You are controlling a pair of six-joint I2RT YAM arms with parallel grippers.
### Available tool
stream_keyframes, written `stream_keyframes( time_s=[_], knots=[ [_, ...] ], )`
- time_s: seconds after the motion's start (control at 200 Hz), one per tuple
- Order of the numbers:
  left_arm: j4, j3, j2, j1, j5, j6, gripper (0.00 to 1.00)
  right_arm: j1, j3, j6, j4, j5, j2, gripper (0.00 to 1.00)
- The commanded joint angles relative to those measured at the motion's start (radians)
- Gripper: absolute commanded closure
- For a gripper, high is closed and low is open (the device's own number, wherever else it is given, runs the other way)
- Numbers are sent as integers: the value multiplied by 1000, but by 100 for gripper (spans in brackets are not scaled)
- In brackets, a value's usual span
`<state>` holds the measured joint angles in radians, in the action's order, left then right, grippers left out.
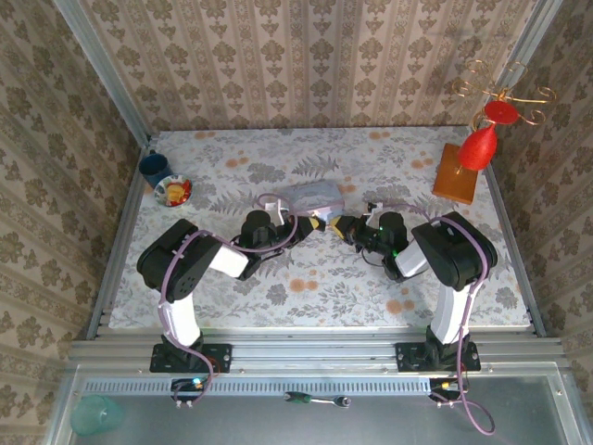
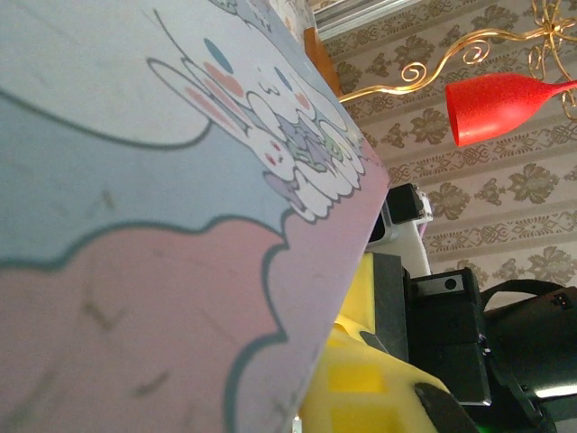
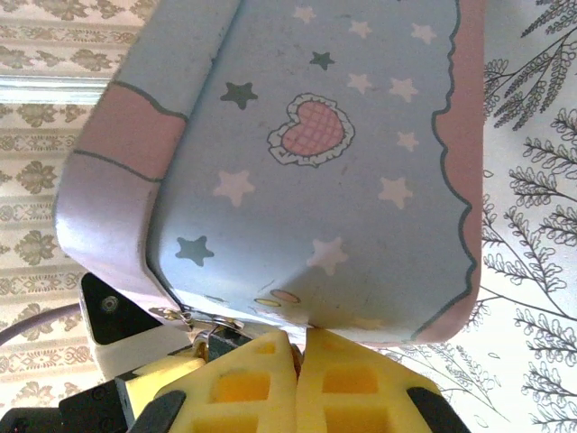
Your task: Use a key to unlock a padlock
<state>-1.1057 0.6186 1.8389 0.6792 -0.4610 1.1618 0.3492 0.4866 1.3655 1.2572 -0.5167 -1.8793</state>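
Note:
The pastel tin box (image 1: 310, 197) lies mid-table, and both grippers meet at its near side. In the right wrist view the tin (image 3: 315, 162) fills the upper frame. A metal hasp hangs at its lower left corner, and the small dark padlock (image 3: 209, 341) sits just under it. My right gripper (image 3: 300, 338) is shut, with a thin dark sliver, the key, pinched between its yellow tips next to the padlock. My left gripper (image 1: 315, 222) is shut on the padlock, and one of its yellow fingers (image 3: 158, 377) sits beside the lock. The tin lid (image 2: 162, 180) hides the padlock in the left wrist view.
A blue cup (image 1: 154, 167) and a small patterned bowl (image 1: 173, 191) stand at the back left. A wooden block (image 1: 456, 173) with a gold wire stand and red glasses (image 1: 478, 148) is at the back right. Patterned walls close in three sides of the table.

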Motion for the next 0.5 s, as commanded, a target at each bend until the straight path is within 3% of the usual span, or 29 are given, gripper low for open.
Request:
stream_keyframes(
  time_s=[0.0, 0.285, 0.495],
  knots=[
    [-184, 91, -64, 76, -212, 21, 100, 91, 18, -8, 51, -84, 49, 100],
    [-122, 49, -29, 41, -211, 3, 100, 94, -41, -53, 50, -49, 81, 100],
    [162, 35, -72, 37, -187, -158, 100, 118, -118, -108, 46, 21, 88, 100]
  ],
)
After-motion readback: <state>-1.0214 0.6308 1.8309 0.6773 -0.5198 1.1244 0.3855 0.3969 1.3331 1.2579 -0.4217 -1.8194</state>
